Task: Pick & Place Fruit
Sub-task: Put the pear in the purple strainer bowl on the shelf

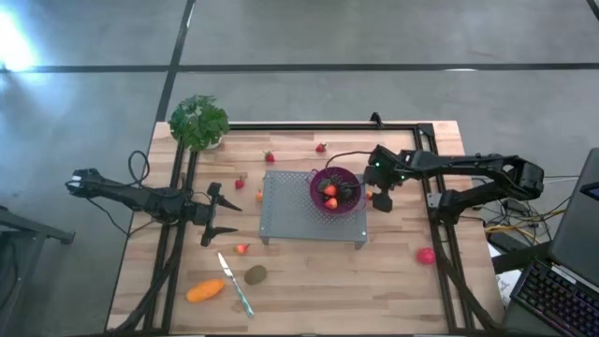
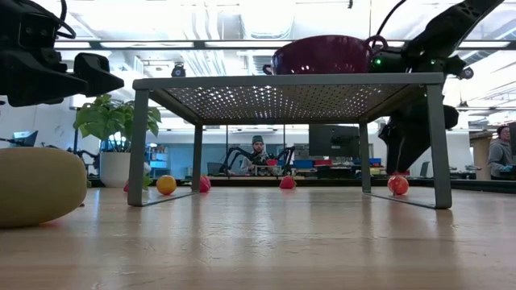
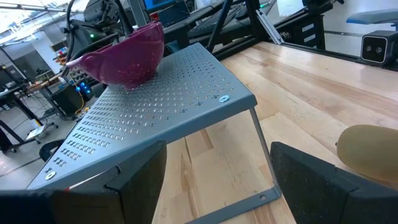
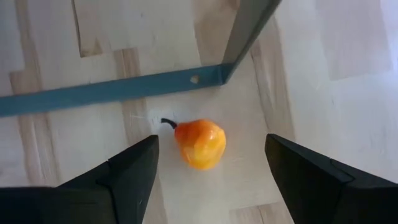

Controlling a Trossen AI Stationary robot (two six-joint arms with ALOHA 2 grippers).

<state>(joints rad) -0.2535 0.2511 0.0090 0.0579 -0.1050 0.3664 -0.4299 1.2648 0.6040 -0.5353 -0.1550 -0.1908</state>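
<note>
Right wrist camera: I see my right gripper [image 4: 211, 186] spread wide, one dark finger [image 4: 112, 180] on each side of a small orange-yellow fruit [image 4: 201, 143] with a short dark stem. Neither finger touches it. The fruit lies on the pale wooden bench [image 4: 336, 74], just beside the corner of the grey-blue metal stand's base bar [image 4: 112, 91] and leg [image 4: 249, 28].

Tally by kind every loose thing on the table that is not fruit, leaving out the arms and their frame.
Potted plant: 1
Perforated metal rack: 1
Purple bowl: 1
Knife: 1
Total: 4
</note>
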